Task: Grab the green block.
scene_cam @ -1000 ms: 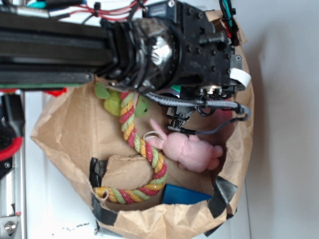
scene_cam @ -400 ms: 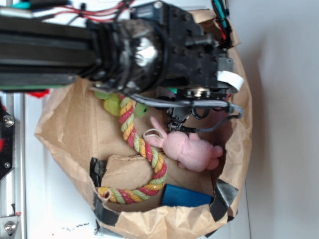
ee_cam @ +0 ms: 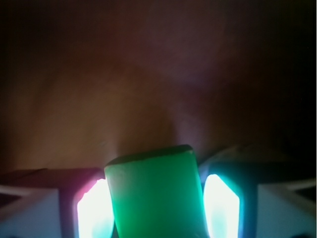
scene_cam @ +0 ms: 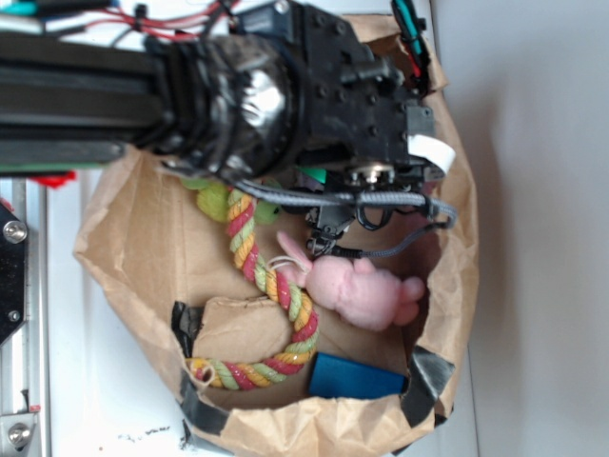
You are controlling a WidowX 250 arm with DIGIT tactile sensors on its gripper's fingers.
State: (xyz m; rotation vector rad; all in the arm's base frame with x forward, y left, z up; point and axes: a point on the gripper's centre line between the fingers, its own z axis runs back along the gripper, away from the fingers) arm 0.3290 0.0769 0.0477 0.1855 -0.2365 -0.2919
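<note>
Green block: sits dead centre between the two finger pads in the wrist view, filling the gap from bottom edge up to mid-frame.
Long axis: runs away from the camera, along the fingers, so the pads face its two long sides.
Jaws: closed onto the block by the look of it; pads sit flush against both flanks with green glow on them (cannot confirm real clamping force from this).
Gripper: in the exterior view it's buried under the wrist housing, only a sliver of green shows under the black body.
Block location in scene: inside the brown paper bag, far side, just right of the fuzzy light-green plush.
Neighbours: pink bunny just near-side of the wrist, not clearly touching the fingers; rope toy curls off left and near; blue block well apart at the near wall.
Surface: crumpled paper bag floor, soft and uneven, nothing rigid to press against.
Room: tight. Bag wall close on the right, cable loop hangs over the bunny.
Next move, my read: straight lift out, keep it vertical so the cable doesn't drag the bunny.
Risk: a weak grip lets the smooth block slip back into the bag.
</note>
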